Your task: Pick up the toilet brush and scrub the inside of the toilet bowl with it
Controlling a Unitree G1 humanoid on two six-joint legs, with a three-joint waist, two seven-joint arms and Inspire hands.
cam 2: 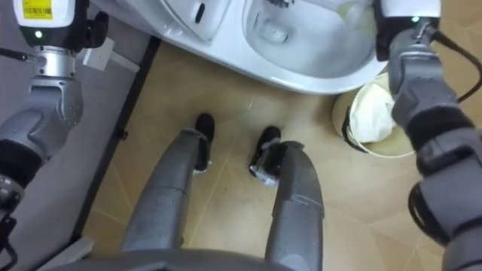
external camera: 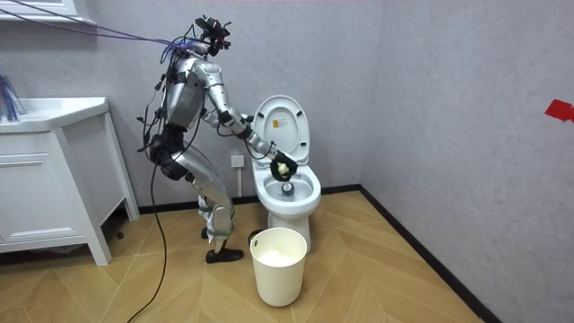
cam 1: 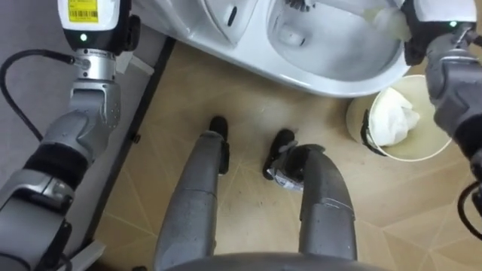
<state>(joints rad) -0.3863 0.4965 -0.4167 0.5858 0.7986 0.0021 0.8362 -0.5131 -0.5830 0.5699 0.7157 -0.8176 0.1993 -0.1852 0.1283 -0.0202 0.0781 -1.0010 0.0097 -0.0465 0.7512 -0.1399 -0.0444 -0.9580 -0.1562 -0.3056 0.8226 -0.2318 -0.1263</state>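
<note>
Room view has the robot standing on the wooden floor (external camera: pixel 386 269) in front of a white toilet (external camera: pixel 314 191), bent forward at the waist with its knees flexed. Its right arm reaches down and forward over the bowl. The right hand (external camera: pixel 281 167) hangs above the bowl's opening, about midway across it, its fingers curled round the upper end of the toilet brush (external camera: pixel 287 187). The hand is too small there to make out more of the grip. The brush points downward from the hand, and its dark head sits inside the bowl, below the rim. The toilet lid (external camera: pixel 282 126) stands upright against the grey wall behind.

A round white waste bin (external camera: pixel 278 269) stands on the floor close to the front of the toilet, apart from it, on the robot's right. In the eye views crumpled white material (cam 1: pixel 393 117) lies inside the bin, and the bin's edge sits just beside the bowl's outer wall. The dark bristles of the brush show at the top edge of the left eye view, inside the bowl. The right forearm rises past the bin to the bowl's rim, and the left forearm rises along the left side, beside the toilet.

A white vanity cabinet (external camera: pixel 45 197) stands at the room view's left, well apart from the toilet.
</note>
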